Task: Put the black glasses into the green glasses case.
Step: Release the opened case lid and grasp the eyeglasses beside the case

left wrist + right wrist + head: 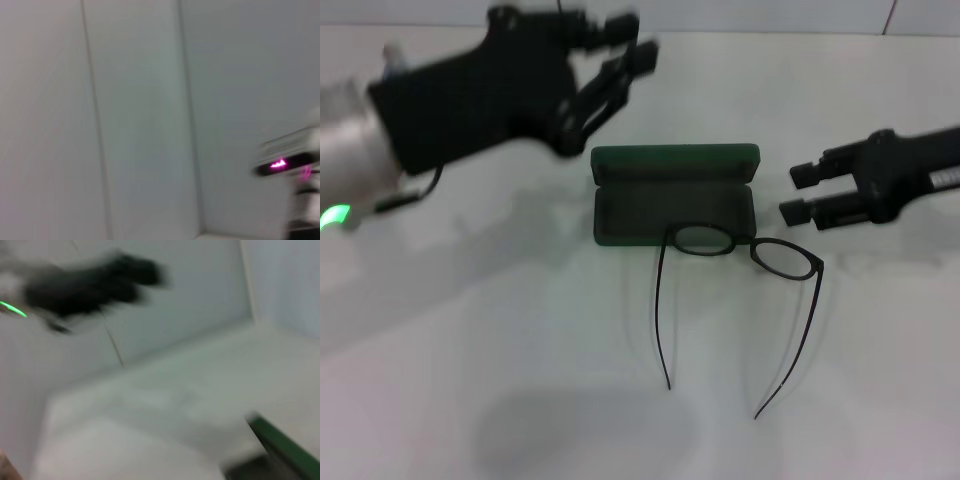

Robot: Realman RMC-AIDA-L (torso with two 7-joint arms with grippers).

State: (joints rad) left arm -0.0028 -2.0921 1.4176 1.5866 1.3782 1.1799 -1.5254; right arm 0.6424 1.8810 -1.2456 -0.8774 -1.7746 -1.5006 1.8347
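Observation:
The green glasses case (675,205) lies open in the middle of the table, with its lid (675,160) standing at the back. The black glasses (745,250) lie unfolded at the case's front right. One lens (703,239) overlaps the case's front edge and the other lens (786,260) is on the table; the temple arms reach toward the front. My left gripper (625,45) is raised behind and left of the case, open and empty. My right gripper (803,192) is raised to the right of the case, open and empty. A corner of the case shows in the right wrist view (285,447).
The white table (520,330) meets a pale wall at the back. The left wrist view shows only wall panels and a device with a magenta light (280,164). My left arm shows blurred in the right wrist view (90,285).

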